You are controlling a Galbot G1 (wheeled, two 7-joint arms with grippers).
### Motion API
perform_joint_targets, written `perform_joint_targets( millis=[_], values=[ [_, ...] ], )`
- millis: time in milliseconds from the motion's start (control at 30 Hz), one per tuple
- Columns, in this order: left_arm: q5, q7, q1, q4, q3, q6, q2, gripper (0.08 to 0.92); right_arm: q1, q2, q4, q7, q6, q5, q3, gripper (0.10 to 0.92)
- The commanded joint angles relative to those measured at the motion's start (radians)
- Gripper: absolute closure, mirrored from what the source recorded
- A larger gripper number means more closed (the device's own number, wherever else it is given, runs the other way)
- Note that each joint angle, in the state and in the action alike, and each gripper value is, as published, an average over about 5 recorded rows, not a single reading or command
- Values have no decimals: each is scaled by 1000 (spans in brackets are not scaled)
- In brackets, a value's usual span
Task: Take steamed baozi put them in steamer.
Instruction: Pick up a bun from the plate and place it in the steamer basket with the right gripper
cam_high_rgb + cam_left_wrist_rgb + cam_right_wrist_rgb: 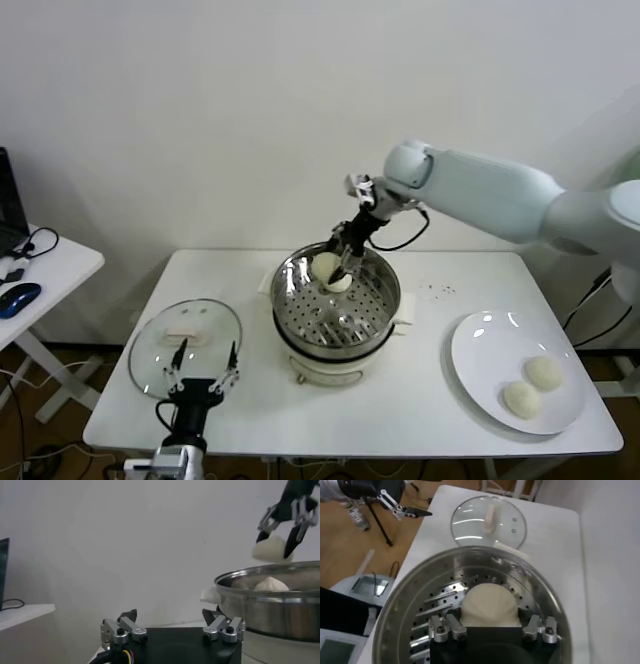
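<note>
White bench (400, 400) centre: right pincer (337, 268) pinches a baozi (326, 265) above the steamer (335, 300); release low, beside the seated bun (340, 284). Left pincer (203, 365) idles spread, lower left.

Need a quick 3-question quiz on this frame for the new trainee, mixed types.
1. True or false: the right gripper holds a bun above the steamer.
2. How many buns lie on the white plate?
3. The left gripper is: A) shut on the glass lid; B) open and empty, near the glass lid; C) inside the steamer.

Key
1. True. A second bun already sits on the tray below it.
2. Two.
3. B.
</note>
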Motion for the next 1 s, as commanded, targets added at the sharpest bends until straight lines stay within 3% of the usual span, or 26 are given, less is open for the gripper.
perform_joint_targets(
  millis=[33,800,1000],
  values=[
    [18,0,-1,-7,4,5,-4,177,-72,119,-92,-3,12,-40,-13,287],
    [22,-13,-18,-19,22,21,-10,177,-123,129,-107,-6,30,-100,-11,287],
    [22,-16,-20,-17,23,22,-10,177,-124,122,-99,-1,37,-107,-8,221]
  ],
)
